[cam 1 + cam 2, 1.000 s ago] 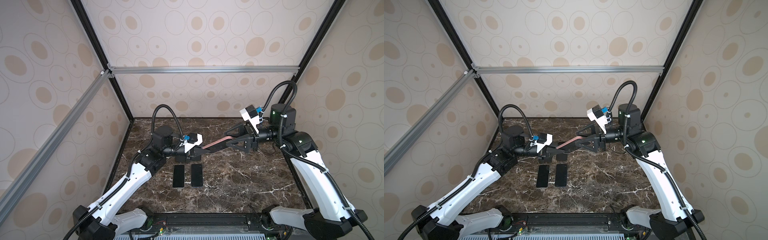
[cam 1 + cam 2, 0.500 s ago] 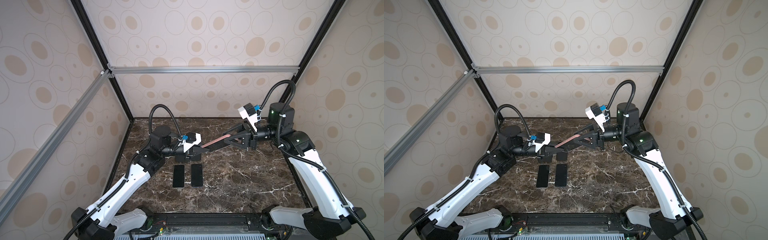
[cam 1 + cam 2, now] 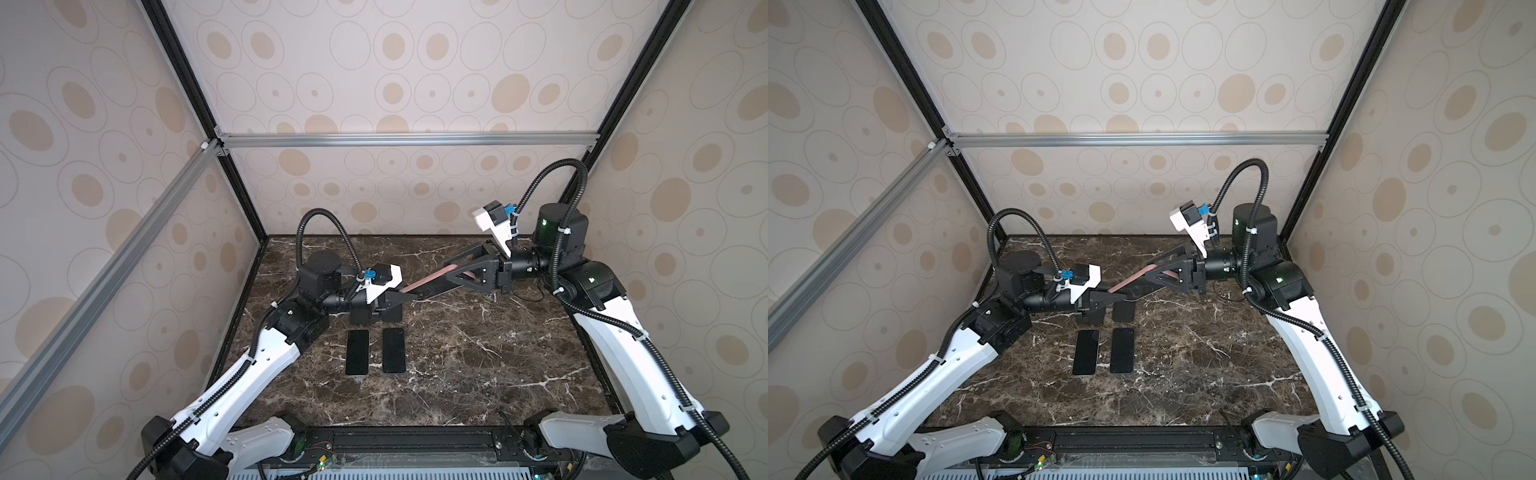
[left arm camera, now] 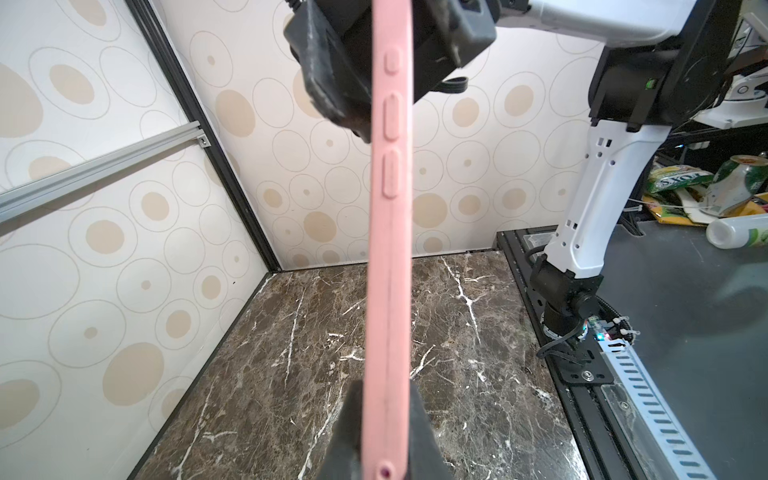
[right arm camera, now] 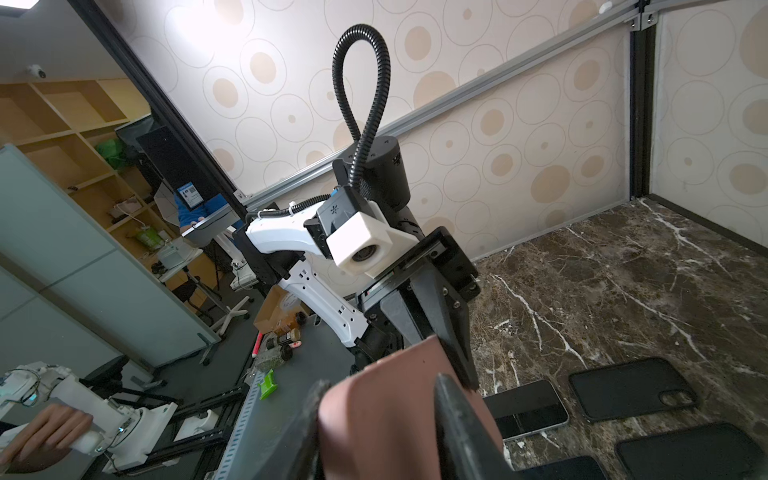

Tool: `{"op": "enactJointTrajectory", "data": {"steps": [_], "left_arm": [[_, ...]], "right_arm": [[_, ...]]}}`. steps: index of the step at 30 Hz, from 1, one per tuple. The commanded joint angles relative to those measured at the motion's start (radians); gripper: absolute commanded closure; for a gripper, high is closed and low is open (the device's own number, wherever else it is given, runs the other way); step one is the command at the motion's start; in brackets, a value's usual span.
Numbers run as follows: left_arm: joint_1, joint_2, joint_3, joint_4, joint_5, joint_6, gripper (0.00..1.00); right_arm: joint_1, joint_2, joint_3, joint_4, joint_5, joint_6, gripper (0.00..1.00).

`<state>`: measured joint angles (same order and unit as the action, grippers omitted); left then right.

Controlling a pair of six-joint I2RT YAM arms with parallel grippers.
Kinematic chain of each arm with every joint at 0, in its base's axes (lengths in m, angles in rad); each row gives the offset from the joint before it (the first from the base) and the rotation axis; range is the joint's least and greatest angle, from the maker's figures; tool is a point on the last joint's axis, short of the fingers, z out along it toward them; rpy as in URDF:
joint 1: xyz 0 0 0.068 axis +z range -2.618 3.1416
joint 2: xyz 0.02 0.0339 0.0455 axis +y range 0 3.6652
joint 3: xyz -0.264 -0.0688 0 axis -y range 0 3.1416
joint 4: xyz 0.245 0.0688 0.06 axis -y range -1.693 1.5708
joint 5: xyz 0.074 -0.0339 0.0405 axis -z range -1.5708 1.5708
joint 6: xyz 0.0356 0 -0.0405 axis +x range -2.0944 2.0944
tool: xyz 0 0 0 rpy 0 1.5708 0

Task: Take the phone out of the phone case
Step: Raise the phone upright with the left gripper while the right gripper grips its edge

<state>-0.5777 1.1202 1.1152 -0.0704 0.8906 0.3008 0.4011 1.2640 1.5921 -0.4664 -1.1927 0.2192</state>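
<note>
Phone case (image 3: 428,283) midair; left claw (image 3: 408,297), reaching level, clamps it; right claw (image 3: 455,274) grip unclear.

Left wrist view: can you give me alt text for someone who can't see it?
A pink phone case, seen edge-on, crosses the centre of the frame, pinched at its near end by the left gripper while the right gripper straddles its far end. Beneath lies a dark marble table.

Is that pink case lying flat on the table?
No, the pink case hangs above the table, one end clamped in the left gripper.
</note>
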Motion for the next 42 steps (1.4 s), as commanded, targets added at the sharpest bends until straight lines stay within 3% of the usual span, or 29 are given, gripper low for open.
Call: {"op": "enactJointTrajectory", "data": {"steps": [1,12,16,20,23,26,28,32,34,39,42], "left_arm": [[0.003,-0.010,0.041,0.040,-0.054,0.096,1.00],[0.004,-0.012,0.025,0.038,-0.132,0.122,1.00],[0.004,-0.025,0.000,0.055,-0.161,0.117,1.00],[0.007,-0.038,-0.030,0.077,-0.162,0.101,1.00],[0.029,-0.055,-0.066,0.139,-0.120,0.034,1.00],[0.076,-0.066,-0.113,0.277,-0.034,-0.132,1.00],[0.102,-0.060,-0.129,0.379,0.010,-0.261,1.00],[0.131,-0.033,-0.130,0.558,0.046,-0.526,1.00],[0.139,-0.007,-0.124,0.666,0.065,-0.681,1.00],[0.142,0.041,-0.126,0.912,0.081,-1.005,1.00],[0.142,0.070,-0.123,1.043,0.115,-1.138,1.00]], "right_arm": [[0.004,0.014,-0.017,0.054,0.042,0.145,0.58],[0.003,0.044,0.016,0.019,0.147,0.256,0.55],[0.001,0.042,0.014,0.081,0.171,0.325,0.46],[-0.007,0.016,0.006,0.147,0.206,0.358,0.30],[-0.026,-0.045,-0.042,0.200,0.307,0.318,0.24],[-0.034,-0.144,-0.135,0.251,0.514,0.230,0.14],[-0.032,-0.220,-0.230,0.328,0.648,0.191,0.14],[-0.033,-0.284,-0.349,0.429,0.744,0.135,0.14],[-0.033,-0.288,-0.369,0.433,0.700,0.101,0.12],[-0.030,-0.249,-0.411,0.583,0.381,0.081,0.17],[-0.012,-0.213,-0.410,0.664,0.281,0.092,0.22]]}}
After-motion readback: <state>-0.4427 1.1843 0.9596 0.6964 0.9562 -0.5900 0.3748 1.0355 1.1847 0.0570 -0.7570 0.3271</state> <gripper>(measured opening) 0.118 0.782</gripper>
